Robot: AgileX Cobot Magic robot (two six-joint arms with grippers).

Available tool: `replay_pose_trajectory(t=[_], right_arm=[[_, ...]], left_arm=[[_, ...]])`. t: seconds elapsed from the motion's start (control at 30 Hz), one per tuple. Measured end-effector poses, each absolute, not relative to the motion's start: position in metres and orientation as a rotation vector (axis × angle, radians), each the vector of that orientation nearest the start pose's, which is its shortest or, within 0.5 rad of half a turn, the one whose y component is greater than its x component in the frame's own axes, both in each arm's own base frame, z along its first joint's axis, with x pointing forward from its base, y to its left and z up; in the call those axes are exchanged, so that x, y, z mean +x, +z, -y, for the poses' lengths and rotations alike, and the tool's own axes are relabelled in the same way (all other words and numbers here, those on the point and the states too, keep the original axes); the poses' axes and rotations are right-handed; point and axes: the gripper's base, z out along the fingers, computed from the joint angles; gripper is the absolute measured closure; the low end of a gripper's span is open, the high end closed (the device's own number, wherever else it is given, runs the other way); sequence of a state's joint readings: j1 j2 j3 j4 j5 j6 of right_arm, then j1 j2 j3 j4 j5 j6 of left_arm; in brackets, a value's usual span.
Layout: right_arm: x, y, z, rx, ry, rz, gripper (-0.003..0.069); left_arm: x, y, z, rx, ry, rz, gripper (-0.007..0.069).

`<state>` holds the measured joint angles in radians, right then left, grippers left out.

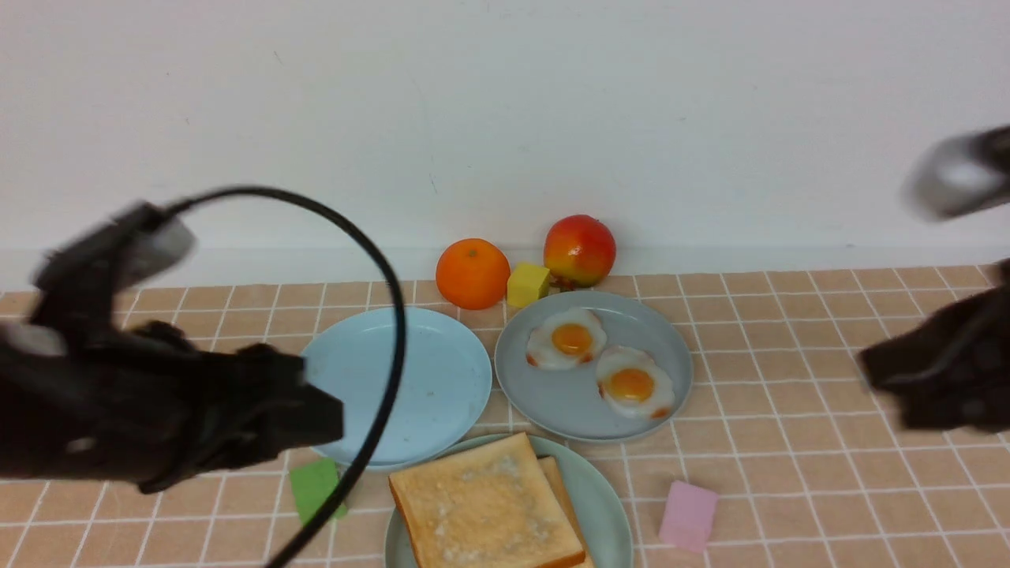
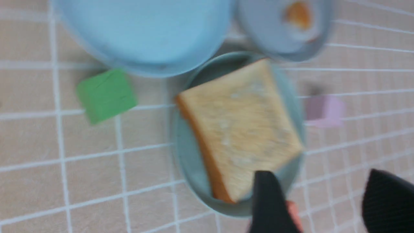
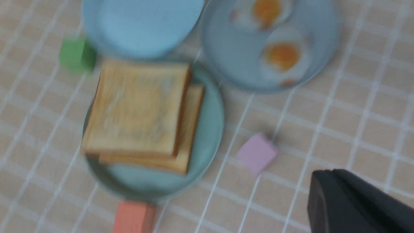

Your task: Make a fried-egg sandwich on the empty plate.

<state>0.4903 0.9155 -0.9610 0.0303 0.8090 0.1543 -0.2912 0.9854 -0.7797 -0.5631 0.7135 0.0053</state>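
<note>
Two golden toast slices are stacked on the mint-green plate (image 1: 604, 505) at the front centre, the top slice (image 1: 485, 513) over the lower slice (image 1: 560, 489); what lies between them is hidden. Two fried eggs (image 1: 566, 339) (image 1: 634, 385) lie on the grey-blue plate (image 1: 568, 402) behind. My left gripper (image 2: 318, 174) is open and holds nothing, hovering beside the plate's rim (image 2: 187, 155) near a corner of the toast (image 2: 242, 129). My right gripper (image 3: 323, 174) is shut and holds nothing, raised to the right of the plates, blurred at the front view's right edge (image 1: 876, 367).
A bare sky-blue plate (image 1: 410, 386) sits left of the egg plate. An orange (image 1: 473, 272), a yellow block (image 1: 528, 284) and a red-yellow fruit (image 1: 580, 250) stand at the wall. A green block (image 1: 314, 487), a pink block (image 1: 688, 514) and a salmon block (image 3: 132, 216) lie round the mint-green plate.
</note>
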Motion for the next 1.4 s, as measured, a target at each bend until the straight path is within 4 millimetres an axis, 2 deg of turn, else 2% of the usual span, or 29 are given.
replay_pose_trajectory(t=[0.07,0.13,0.17,0.23,0.3,0.37,0.47,0.6,0.73,0.93,1.3,1.4], right_arm=[[0.136,0.371,-0.071,-0.303,0.386,-2.150,0.0673],[0.126,0.369,-0.065,-0.281,0.398,-2.103,0.0673],[0.107,0.365,-0.054,-0.261,0.420,-2.015,0.0673],[0.091,0.356,-0.045,-0.245,0.444,-1.939,0.0673],[0.079,0.343,-0.039,-0.240,0.455,-1.880,0.0673],[0.063,0.325,-0.031,-0.232,0.476,-1.774,0.0671],[0.050,0.305,-0.024,-0.228,0.492,-1.661,0.0669],[0.042,0.285,-0.018,-0.246,0.456,-1.601,0.0667],[0.037,0.277,-0.014,-0.259,0.424,-1.565,0.0665],[0.038,0.271,-0.014,-0.263,0.413,-1.588,0.0662],[0.038,0.270,-0.014,-0.263,0.413,-1.590,0.0655],[0.038,0.270,-0.014,-0.263,0.413,-1.590,0.0654]], left_arm=[[0.153,0.326,0.081,0.086,-0.784,-2.358,0.0398],[0.143,0.331,0.079,0.115,-0.790,-2.340,0.0456],[0.126,0.339,0.076,0.156,-0.798,-2.307,0.0550],[0.107,0.346,0.071,0.191,-0.804,-2.258,0.0630],[0.095,0.349,0.067,0.209,-0.806,-2.223,0.0638],[0.068,0.348,0.060,0.220,-0.821,-2.155,0.0638],[0.041,0.336,0.053,0.180,-0.875,-2.107,0.0638],[0.018,0.314,0.049,0.140,-0.940,-2.086,0.0638],[0.008,0.297,0.046,0.143,-0.953,-2.073,0.0638],[0.010,0.279,0.046,0.134,-0.943,-2.120,0.0638],[0.011,0.275,0.046,0.132,-0.926,-2.131,0.0638],[0.017,0.277,0.040,0.128,-0.818,-2.053,0.0638]])
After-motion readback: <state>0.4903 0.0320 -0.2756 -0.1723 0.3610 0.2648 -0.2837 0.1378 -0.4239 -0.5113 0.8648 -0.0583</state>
